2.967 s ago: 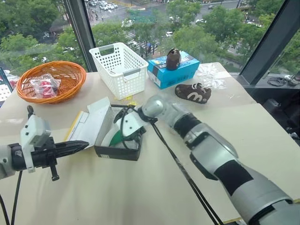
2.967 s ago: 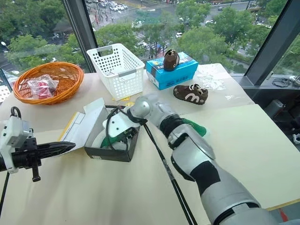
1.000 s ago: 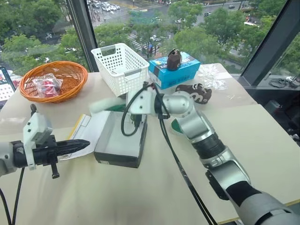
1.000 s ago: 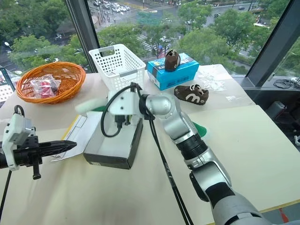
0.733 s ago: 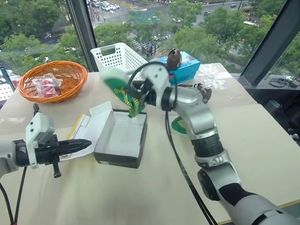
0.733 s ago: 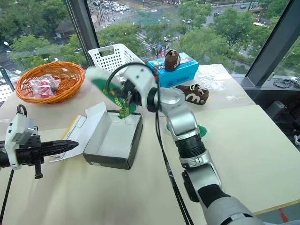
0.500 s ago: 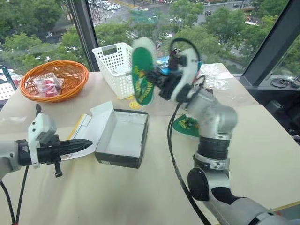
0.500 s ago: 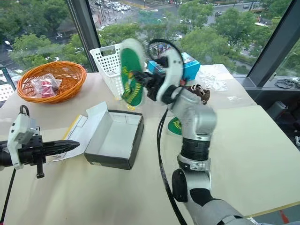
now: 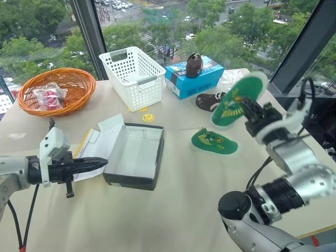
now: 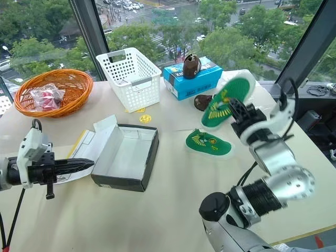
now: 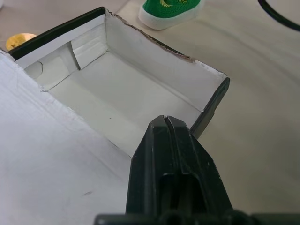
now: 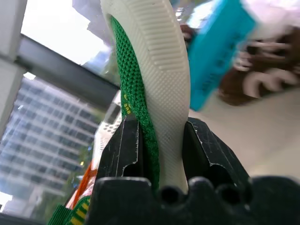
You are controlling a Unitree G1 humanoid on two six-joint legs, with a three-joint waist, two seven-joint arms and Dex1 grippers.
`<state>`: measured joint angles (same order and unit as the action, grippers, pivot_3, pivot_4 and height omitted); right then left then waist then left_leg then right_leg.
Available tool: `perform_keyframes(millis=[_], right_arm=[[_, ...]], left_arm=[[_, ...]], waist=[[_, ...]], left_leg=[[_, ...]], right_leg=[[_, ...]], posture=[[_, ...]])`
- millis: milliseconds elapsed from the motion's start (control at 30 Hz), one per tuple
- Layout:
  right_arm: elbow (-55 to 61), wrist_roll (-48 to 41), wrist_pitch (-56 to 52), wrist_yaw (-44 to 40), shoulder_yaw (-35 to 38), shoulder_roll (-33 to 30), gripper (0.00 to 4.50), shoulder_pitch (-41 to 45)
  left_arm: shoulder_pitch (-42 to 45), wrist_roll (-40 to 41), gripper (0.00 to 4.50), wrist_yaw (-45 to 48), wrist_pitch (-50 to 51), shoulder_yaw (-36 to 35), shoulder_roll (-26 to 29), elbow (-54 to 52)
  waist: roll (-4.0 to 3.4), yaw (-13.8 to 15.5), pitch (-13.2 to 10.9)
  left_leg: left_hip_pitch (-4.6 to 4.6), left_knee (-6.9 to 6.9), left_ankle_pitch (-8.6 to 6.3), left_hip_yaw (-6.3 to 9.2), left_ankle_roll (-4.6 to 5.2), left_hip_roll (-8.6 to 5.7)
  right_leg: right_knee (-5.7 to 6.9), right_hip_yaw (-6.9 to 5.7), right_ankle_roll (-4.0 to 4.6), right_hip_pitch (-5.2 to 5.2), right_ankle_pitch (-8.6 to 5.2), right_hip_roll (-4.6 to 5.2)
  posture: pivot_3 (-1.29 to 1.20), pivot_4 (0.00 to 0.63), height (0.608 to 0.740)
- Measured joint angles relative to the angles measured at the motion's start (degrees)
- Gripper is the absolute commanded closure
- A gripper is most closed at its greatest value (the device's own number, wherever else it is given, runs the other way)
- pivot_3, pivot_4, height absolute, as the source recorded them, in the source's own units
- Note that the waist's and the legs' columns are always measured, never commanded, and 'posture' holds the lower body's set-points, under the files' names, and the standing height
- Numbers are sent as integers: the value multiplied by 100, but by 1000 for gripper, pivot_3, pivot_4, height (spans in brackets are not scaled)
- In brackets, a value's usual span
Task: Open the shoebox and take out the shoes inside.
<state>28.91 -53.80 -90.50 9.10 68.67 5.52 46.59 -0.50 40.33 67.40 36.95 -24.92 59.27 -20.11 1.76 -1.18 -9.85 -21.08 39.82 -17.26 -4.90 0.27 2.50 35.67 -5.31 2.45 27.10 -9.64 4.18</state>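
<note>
Left eye view puts the left gripper (image 9: pixel 92 165) low on the left of the frame, its black fingers pressed together on nothing and its tip just beside the left wall of the open shoebox (image 9: pixel 134 156). Its white inside lies bare, and the lid flap is folded out toward the left. Right of the box, at mid-frame, one green shoe (image 9: pixel 213 141) already lies sole-down on the table (image 9: pixel 157 220). Farther right and higher, the right gripper (image 9: pixel 251 109) holds the second green shoe (image 9: pixel 238 99) in the air, tilted; in the right wrist view its fingers (image 12: pixel 123 145) pinch the shoe, one pad on the green upper and one on the white sole. The step in hand looks like setting this shoe down. To do it well, the arm should lower the shoe onto the bare stretch right of the first shoe, level it so it lands flat, and free it only when it rests on the table. That spot has room, but the table's right edge is near, and a tilted drop could roll the shoe off. Beyond lie a dark brown shoe (image 9: pixel 209 101), a blue box (image 9: pixel 194 77) with another brown shoe on top, a white basket (image 9: pixel 134 76), and a wicker basket (image 9: pixel 50 90) at upper left, all well apart from the landing spot.
</note>
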Motion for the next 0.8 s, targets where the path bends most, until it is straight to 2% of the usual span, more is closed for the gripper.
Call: perform_keyframes(millis=[100, 167, 300, 467, 633, 800], right_arm=[[68, -1085, -157, 422, 80, 30, 3289, -1150], [11, -1401, -157, 647, 185, 64, 3289, -1582], [-488, -2472, 97, 1313, -128, 195, 3289, -2793], [-642, -3971, 1303, 2328, -1454, 80, 3289, -3850], [-580, -5116, 2562, 2882, -2648, -576, 3289, -4599], [-443, -5728, 3281, 2424, -3279, -1597, 3289, -5173]], left_arm=[[80, -18, 4500, 47, -86, 143, 0, 75], [85, -57, 4500, 68, -89, 163, 0, 96], [153, -76, 4500, 85, -96, 219, 1, 108], [178, -85, 4500, 99, -144, 247, 1, 110], [158, -85, 4500, 102, -145, 250, 0, 97], [142, -85, 4500, 97, -145, 250, 1, 86]], waist=[[0, 15, 0], [-2, 20, 0], [-3, 1, 0], [-1, -34, 1], [-1, -50, 1], [3, -26, 4]], left_leg=[[-1, 0, 0, 2, 3, 0], [1, 0, 0, 0, 7, -3], [1, 2, 2, -9, 13, -2], [8, -3, 3, -8, 15, 11], [7, -5, 3, -9, 15, 15], [4, -10, 2, -6, 18, 17]], right_leg=[[1, 6, -19, -2, -11, 4], [2, 9, -21, -2, -12, 11], [0, 27, -26, -5, -14, 9], [-2, 81, -30, -28, -16, -20], [-10, 163, -31, -27, -16, -79], [-38, 177, -35, -28, -14, -86]], posture=[[0, 150, 731], [0, 150, 731], [0, 150, 731], [0, 150, 731], [0, 150, 731], [0, 150, 731]])
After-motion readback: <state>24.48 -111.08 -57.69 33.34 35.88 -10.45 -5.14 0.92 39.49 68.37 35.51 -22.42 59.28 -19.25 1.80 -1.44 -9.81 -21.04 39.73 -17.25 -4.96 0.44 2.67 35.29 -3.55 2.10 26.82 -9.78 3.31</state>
